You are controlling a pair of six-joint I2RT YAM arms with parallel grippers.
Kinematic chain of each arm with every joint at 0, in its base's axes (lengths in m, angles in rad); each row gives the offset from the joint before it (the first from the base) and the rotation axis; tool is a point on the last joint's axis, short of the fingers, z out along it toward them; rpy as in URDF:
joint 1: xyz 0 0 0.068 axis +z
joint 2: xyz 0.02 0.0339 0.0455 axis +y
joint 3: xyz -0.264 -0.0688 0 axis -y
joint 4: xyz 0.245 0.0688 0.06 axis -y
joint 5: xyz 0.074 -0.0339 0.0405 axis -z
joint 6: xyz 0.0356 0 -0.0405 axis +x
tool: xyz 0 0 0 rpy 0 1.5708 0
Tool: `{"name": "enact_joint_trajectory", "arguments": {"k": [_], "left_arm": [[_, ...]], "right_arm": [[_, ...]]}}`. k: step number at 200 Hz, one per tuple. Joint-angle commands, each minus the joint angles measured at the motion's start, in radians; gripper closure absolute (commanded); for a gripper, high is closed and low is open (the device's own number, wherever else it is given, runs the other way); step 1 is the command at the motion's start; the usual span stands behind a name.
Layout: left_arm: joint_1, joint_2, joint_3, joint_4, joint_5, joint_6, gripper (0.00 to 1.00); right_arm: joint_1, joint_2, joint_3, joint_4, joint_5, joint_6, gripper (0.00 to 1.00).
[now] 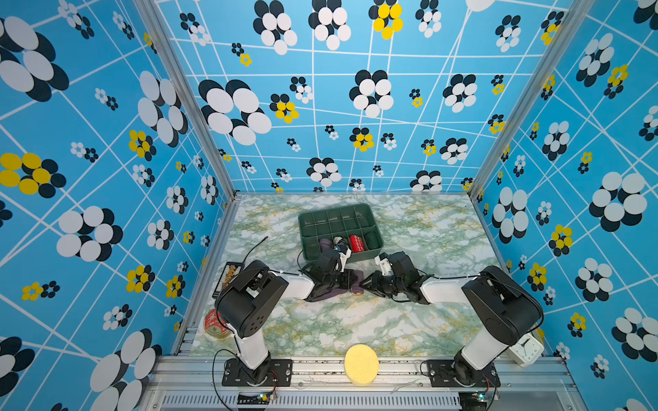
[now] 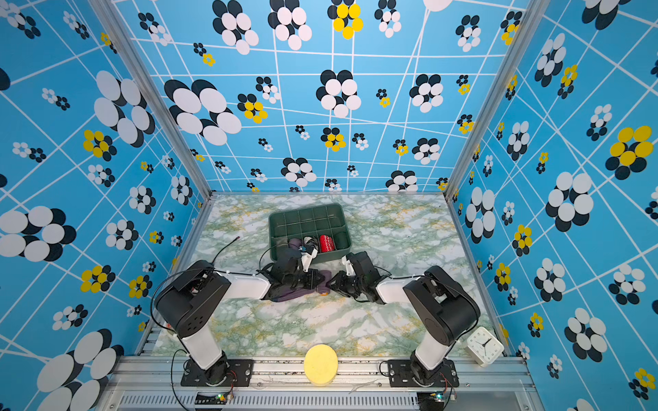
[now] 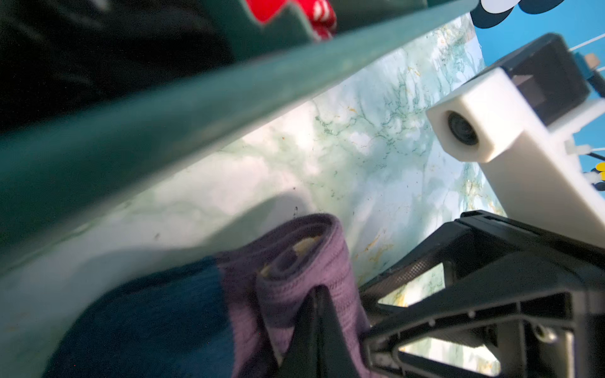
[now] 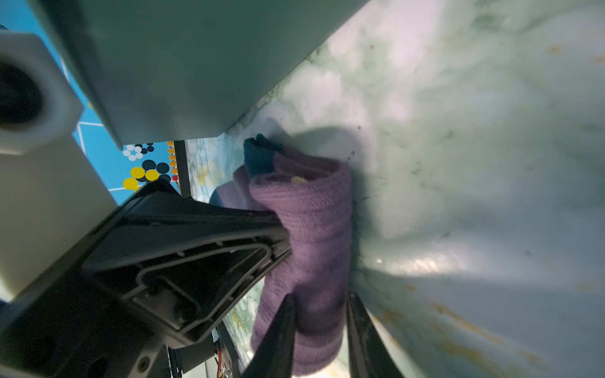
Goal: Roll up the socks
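The purple ribbed socks lie on the marble table just in front of the green tray, partly rolled. The orange cuff peeks out at the right end, and the dark blue toe lies flat. In the left wrist view the roll shows its spiral end. My left gripper is shut, its tips pinched into the roll's outer layer. My right gripper straddles the roll with one finger on each side. Both grippers meet over the socks in both top views.
The green divided tray stands right behind the socks. It holds a red patterned bundle, a black-and-white bundle and a purple one. A yellow disc lies at the front edge, a white clock front right, a red tin front left.
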Motion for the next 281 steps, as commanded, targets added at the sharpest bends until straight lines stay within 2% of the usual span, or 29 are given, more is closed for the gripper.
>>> {"name": "enact_joint_trajectory", "arguments": {"k": [1, 46, 147, 178, 211, 264, 281], "left_arm": [[0.018, 0.036, -0.06, -0.143, -0.005, -0.014, 1.0], [0.026, 0.039, -0.068, -0.136, 0.006, -0.016, 1.0], [0.029, 0.061, -0.065, -0.117, 0.02, -0.022, 1.0], [0.029, 0.058, -0.065, -0.117, 0.02, -0.022, 1.0], [0.029, 0.05, -0.071, -0.118, 0.024, -0.025, 1.0], [0.026, -0.037, -0.094, -0.16, 0.003, -0.022, 1.0], [0.025, -0.087, -0.097, -0.201, -0.016, -0.01, 0.93]], "right_arm": [[-0.005, 0.037, -0.007, 0.019, -0.005, 0.013, 0.71], [-0.006, 0.076, 0.0, 0.061, -0.018, 0.026, 0.66], [0.004, 0.103, 0.031, 0.044, -0.026, 0.011, 0.67], [0.023, 0.072, 0.045, -0.014, 0.021, -0.028, 0.76], [0.047, 0.005, 0.074, -0.148, 0.103, -0.102, 1.0], [0.059, -0.034, 0.119, -0.335, 0.178, -0.171, 1.0], [0.065, -0.046, 0.133, -0.393, 0.204, -0.195, 1.0]]}}
